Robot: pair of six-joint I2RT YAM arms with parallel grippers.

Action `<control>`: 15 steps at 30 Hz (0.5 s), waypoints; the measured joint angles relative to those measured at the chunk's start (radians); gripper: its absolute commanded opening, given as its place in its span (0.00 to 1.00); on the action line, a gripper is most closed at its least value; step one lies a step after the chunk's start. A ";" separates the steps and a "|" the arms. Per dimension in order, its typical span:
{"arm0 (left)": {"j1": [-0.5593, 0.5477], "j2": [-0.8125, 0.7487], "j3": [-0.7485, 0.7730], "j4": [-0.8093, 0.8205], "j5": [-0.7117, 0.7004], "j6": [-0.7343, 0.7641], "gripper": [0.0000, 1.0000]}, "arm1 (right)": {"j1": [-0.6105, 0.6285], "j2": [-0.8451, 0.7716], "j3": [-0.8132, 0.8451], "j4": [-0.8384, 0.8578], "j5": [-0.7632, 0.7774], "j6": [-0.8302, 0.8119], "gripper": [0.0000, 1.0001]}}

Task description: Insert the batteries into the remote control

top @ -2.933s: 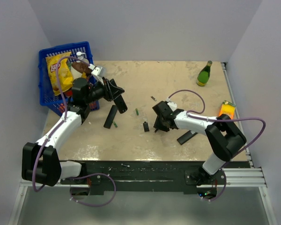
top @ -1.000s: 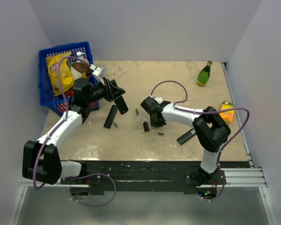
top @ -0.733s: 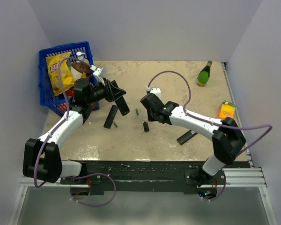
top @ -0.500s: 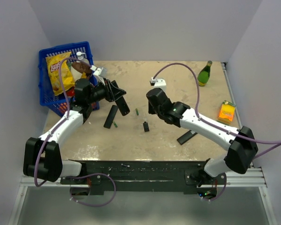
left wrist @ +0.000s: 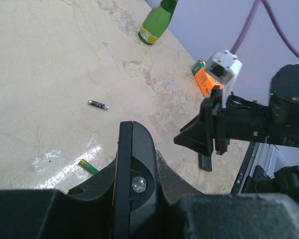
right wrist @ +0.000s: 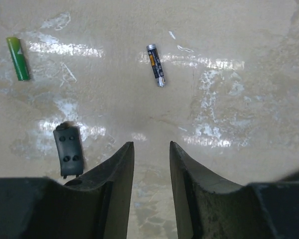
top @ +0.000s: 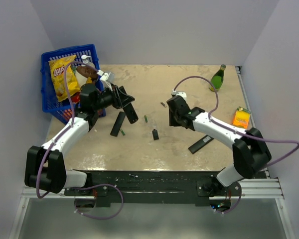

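Stone-like beige tabletop (right wrist: 239, 124), smooth, mottled, sheen catching light. Dark glossy wrap, bright metal ends on battery (right wrist: 155, 64). Matt black plastic back cover (right wrist: 68, 150). Slight sheen on black plastic remote control (left wrist: 132, 169). Glossy green glass bottle (left wrist: 157, 21). Blue plastic lattice basket (top: 45, 92).

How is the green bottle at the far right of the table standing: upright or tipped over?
Upright. The green bottle rests on its base, neck pointing up, in the top and left wrist views.

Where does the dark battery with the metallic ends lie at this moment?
In the right wrist view the dark battery lies on the table ahead of the right gripper, with a green battery further to its left.
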State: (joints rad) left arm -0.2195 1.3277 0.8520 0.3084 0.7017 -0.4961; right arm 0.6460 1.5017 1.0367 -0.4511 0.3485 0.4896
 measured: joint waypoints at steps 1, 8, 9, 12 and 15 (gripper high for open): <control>0.000 0.000 0.000 -0.003 -0.001 0.003 0.00 | -0.005 0.034 0.013 0.007 -0.009 -0.006 0.38; 0.000 0.000 0.000 -0.029 -0.013 0.025 0.00 | -0.050 0.206 0.081 0.035 -0.035 -0.070 0.41; 0.000 -0.001 0.000 -0.034 -0.016 0.029 0.00 | -0.052 0.222 0.097 0.039 -0.035 -0.083 0.41; 0.000 -0.004 0.000 -0.048 -0.027 0.044 0.00 | -0.066 0.284 0.161 0.058 -0.043 -0.118 0.41; 0.000 -0.006 0.000 -0.059 -0.034 0.050 0.00 | -0.079 0.341 0.205 0.076 -0.052 -0.144 0.40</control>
State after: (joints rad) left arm -0.2195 1.3220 0.8524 0.2497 0.6678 -0.4458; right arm 0.5674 1.8431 1.2415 -0.3748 0.2962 0.3454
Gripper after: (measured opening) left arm 0.248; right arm 0.407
